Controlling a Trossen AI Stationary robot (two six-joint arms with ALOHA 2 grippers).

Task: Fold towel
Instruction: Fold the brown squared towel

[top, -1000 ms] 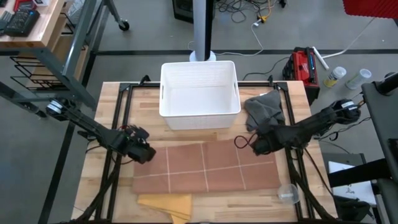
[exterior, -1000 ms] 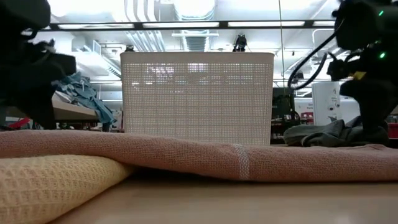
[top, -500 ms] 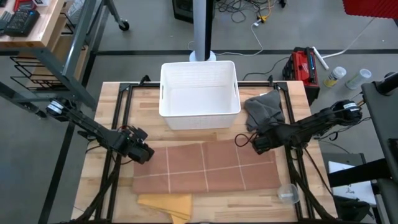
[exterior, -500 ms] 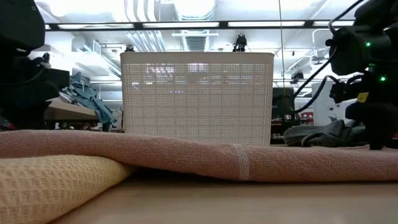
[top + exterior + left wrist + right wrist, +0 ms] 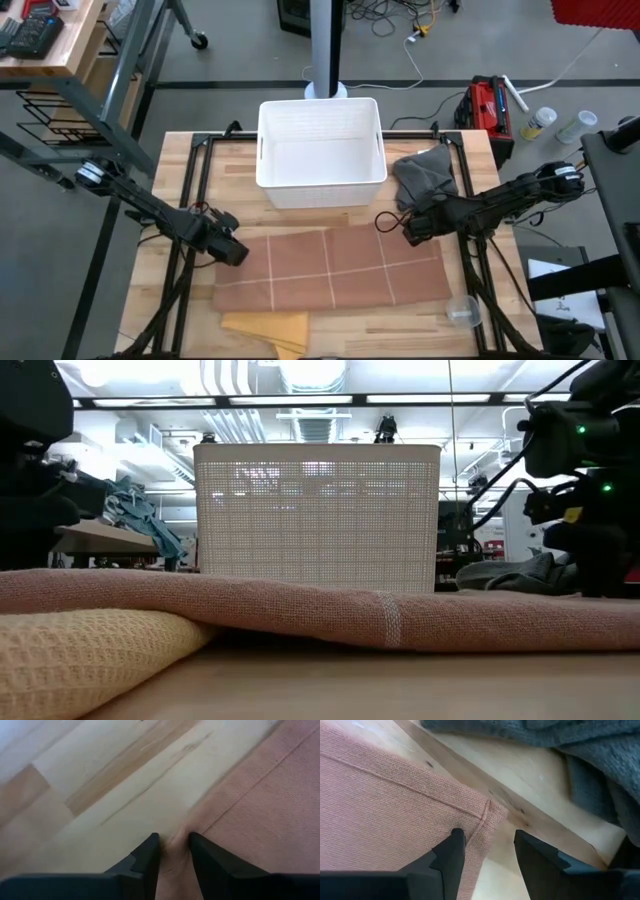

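The reddish-brown towel lies spread flat on the wooden table, near the front edge. My left gripper is low at the towel's far-left corner and shut on it. My right gripper is low at the towel's far-right corner. It is open, with one finger over the cloth and the other over bare wood beside the corner. My left gripper pinches a small bunch of the towel's edge at the far-left corner between its two fingers. The fingers slant down from the table's left. The rest of the towel lies flat on the table. Whether my right gripper's fingers touch the towel I cannot tell.
A white basket stands behind the towel at the table's far middle. A grey cloth lies bunched at the far right, close to my right gripper. A folded yellow towel and a clear cup sit at the near edge.
My left gripper has moved a little toward the table's near-right, onto the towel's far-left corner. My right gripper has edged slightly toward the left. The towel lies as it did.
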